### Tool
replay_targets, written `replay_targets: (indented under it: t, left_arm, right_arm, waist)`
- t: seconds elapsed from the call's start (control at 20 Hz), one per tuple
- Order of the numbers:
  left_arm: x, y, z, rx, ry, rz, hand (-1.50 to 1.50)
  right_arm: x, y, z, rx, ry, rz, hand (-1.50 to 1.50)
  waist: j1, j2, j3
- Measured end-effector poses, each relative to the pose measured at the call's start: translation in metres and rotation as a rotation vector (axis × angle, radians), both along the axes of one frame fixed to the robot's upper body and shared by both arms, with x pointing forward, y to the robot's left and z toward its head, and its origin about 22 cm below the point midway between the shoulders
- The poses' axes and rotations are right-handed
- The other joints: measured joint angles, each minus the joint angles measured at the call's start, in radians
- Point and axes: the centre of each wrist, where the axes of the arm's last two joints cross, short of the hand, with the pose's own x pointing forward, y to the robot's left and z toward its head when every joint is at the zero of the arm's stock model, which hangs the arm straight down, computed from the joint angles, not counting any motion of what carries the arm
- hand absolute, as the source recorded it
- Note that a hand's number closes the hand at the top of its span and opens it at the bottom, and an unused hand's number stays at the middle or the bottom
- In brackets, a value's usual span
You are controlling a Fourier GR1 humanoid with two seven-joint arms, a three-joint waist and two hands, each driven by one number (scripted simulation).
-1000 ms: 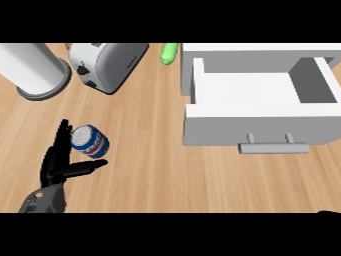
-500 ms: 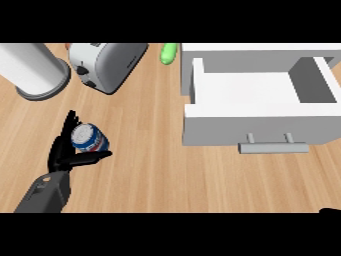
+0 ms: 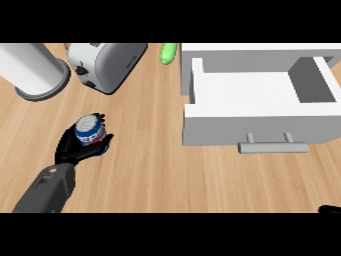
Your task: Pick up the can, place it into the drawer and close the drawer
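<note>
The can is now being enclosed by the curled fingers of the left hand (open beside it a second ago), left of the open drawer; lifting is being made possible.

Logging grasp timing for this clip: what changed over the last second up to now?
The black left hand moved in from beside the blue and white can and curled its fingers round it; the can now sits tilted in the hand. The white open drawer, silver toaster, white paper towel roll and green item stayed put. The right hand barely shows at the lower right edge.
</note>
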Motion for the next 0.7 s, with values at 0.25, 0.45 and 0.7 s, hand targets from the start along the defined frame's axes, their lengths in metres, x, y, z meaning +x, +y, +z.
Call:
replay_targets:
  t: [0.25,0.45,0.7]
  left_arm:
    - [0.006,-0.009,0.001,-0.039,-0.033,-0.038,1.50]
    - [0.018,-0.011,0.011,-0.056,-0.069,-0.068,1.50]
    - [0.024,-0.042,0.011,-0.076,-0.083,-0.045,1.50]
  right_arm:
    - [0.004,0.003,0.006,-0.008,-0.008,-0.005,-1.50]
    - [0.003,0.001,0.006,-0.019,-0.015,-0.010,-1.50]
    - [-0.002,-0.001,0.005,-0.022,-0.019,-0.019,-1.50]
  waist:
    - [0.000,0.000,0.000]
    - [-0.002,0.001,0.000]
    - [0.002,-0.001,0.000]
